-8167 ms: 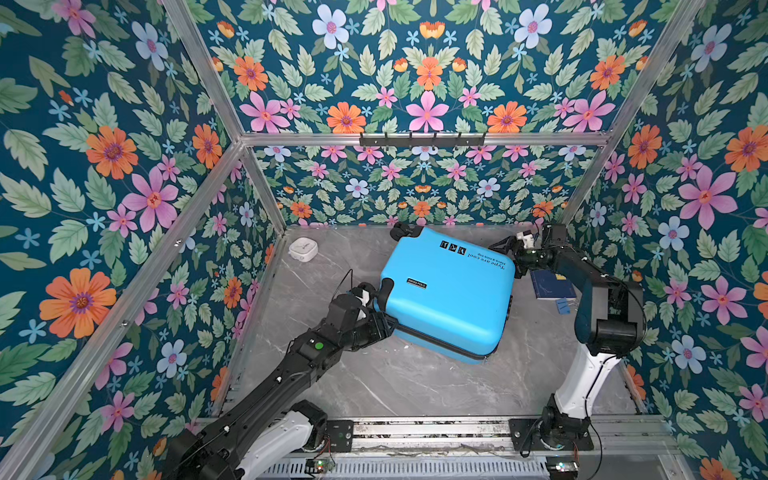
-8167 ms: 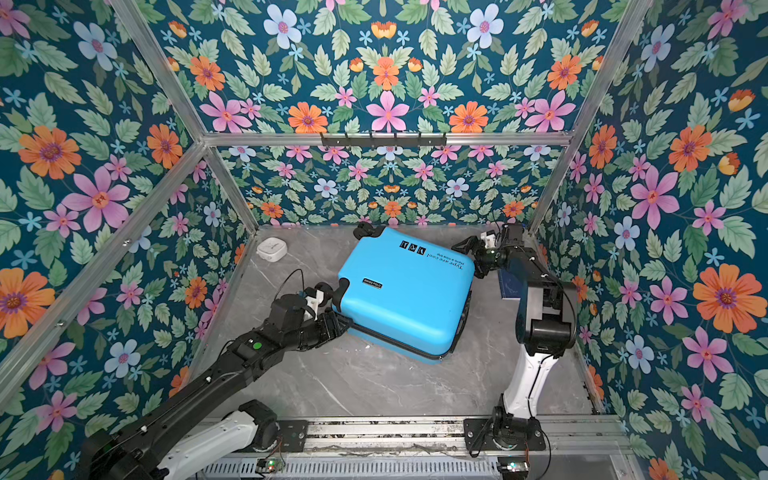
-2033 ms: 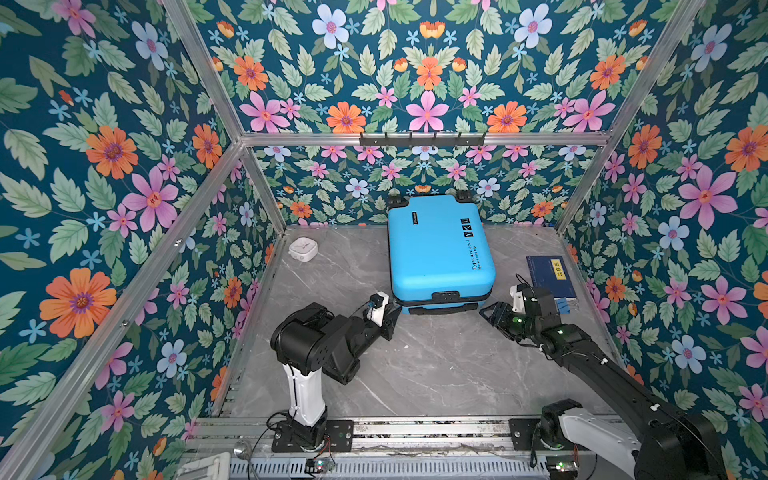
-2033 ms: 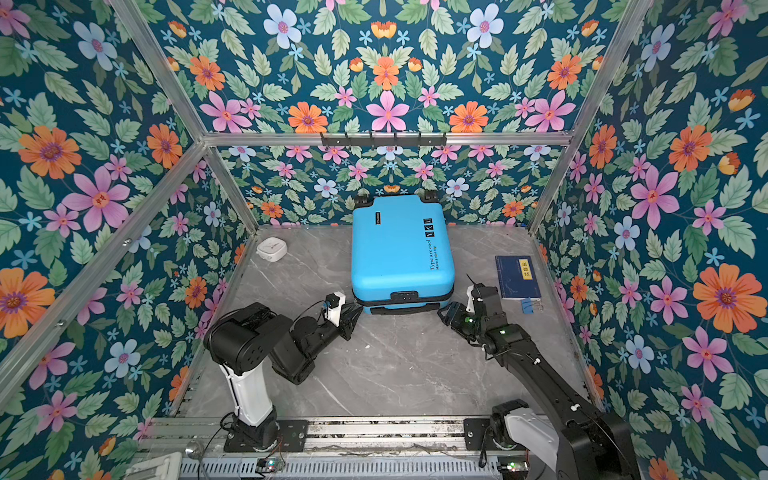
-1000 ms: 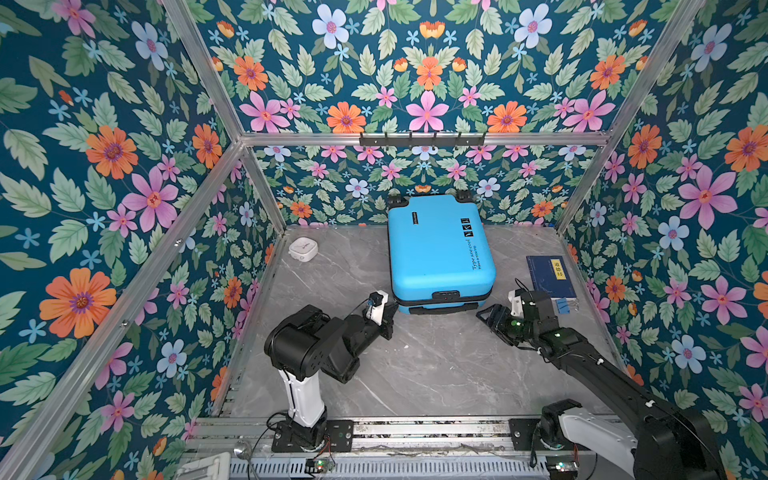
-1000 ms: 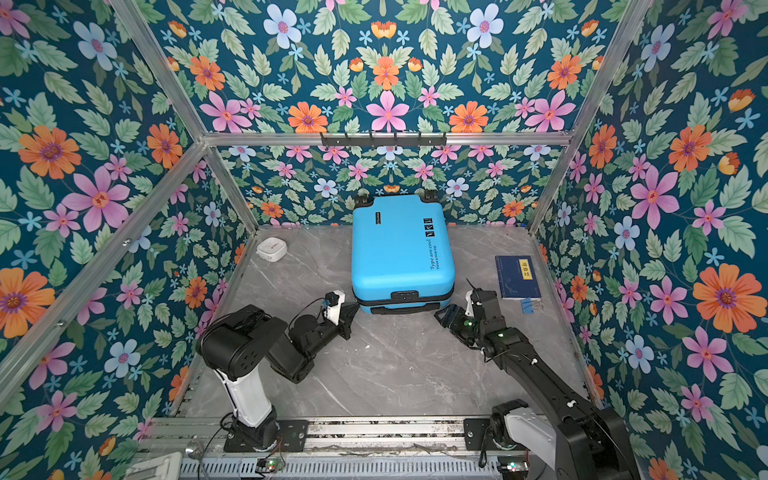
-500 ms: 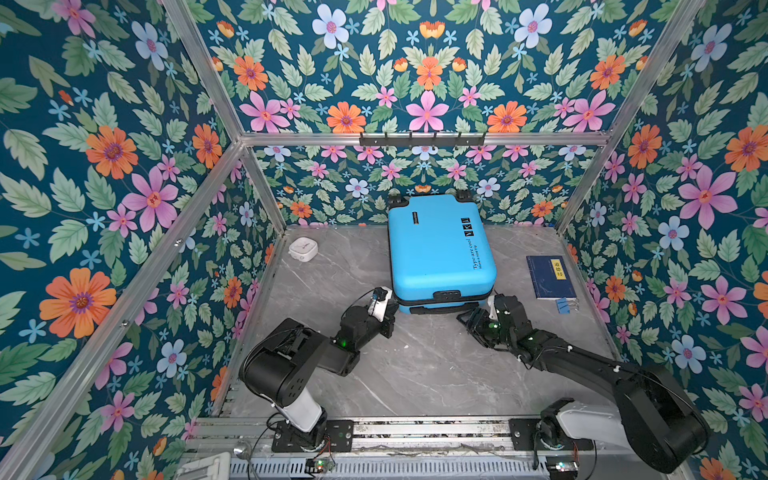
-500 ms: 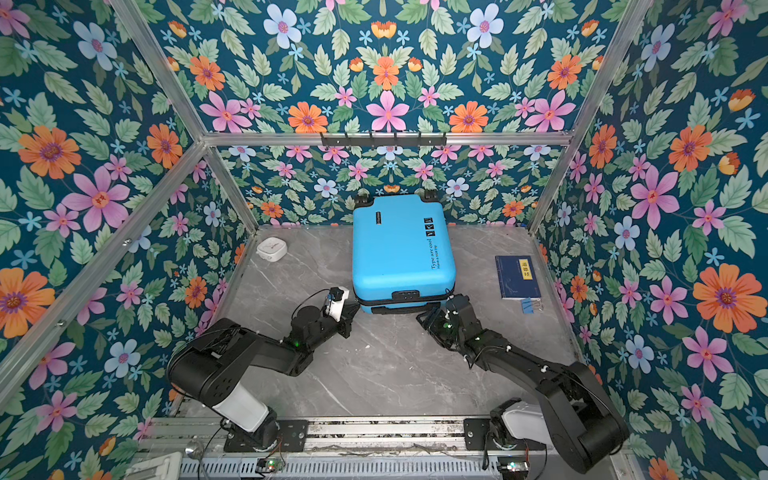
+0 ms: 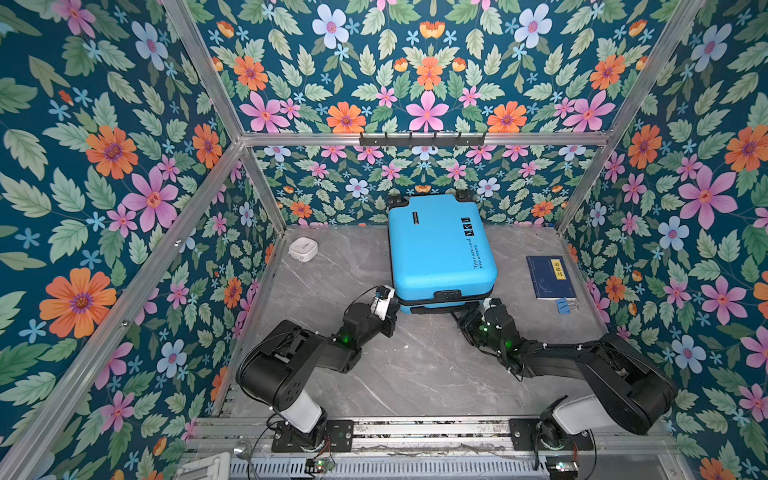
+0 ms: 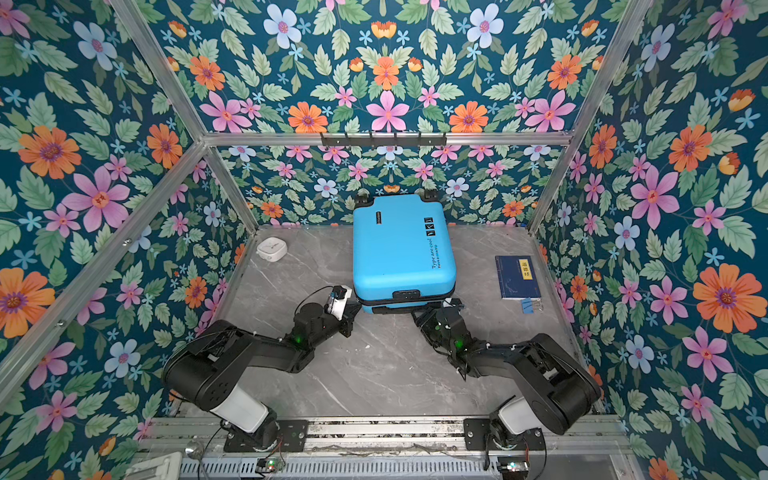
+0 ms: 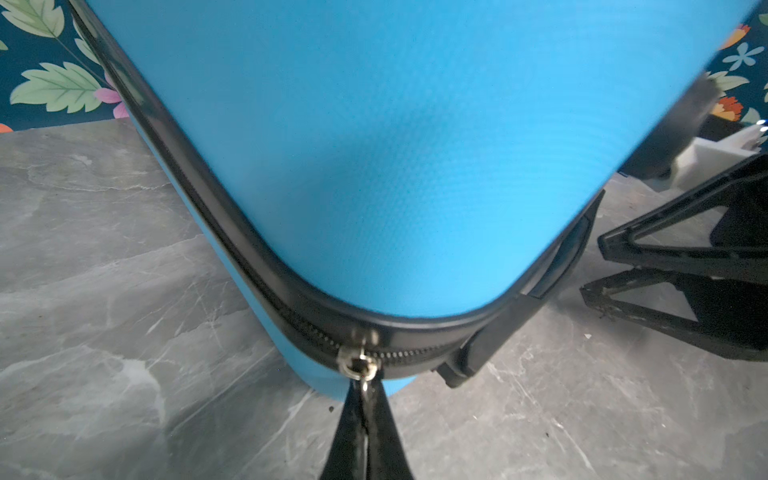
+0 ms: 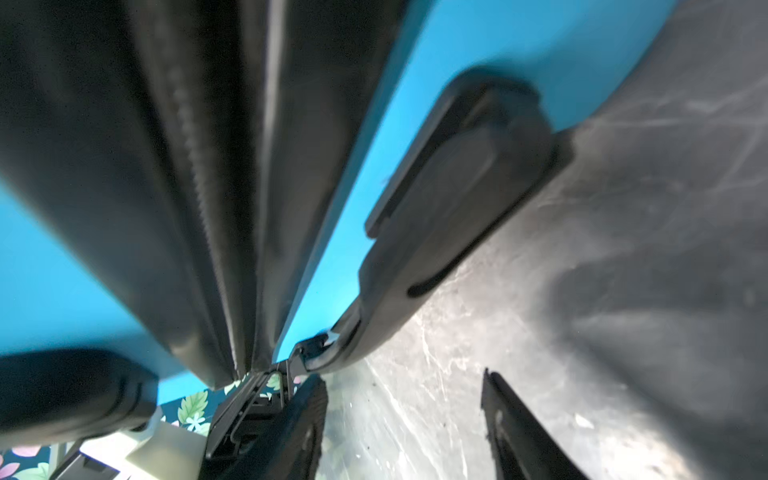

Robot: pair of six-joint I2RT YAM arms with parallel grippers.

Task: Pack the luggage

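Luggage (image 9: 438, 249) mid-frame on table (image 9: 415, 370), small device (image 9: 303, 249) to its left, book (image 9: 549, 276) to its right, left gripper (image 9: 395, 309) on zipper pull (image 11: 358, 365), right gripper (image 9: 465, 312) at luggage's lower-right corner.

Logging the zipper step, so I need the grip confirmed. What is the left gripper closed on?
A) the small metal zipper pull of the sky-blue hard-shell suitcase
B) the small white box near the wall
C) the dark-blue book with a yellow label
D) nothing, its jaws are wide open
A: in the left wrist view the left gripper is pinched shut on the tab of the metal zipper pull at a corner of the sky-blue hard-shell suitcase.
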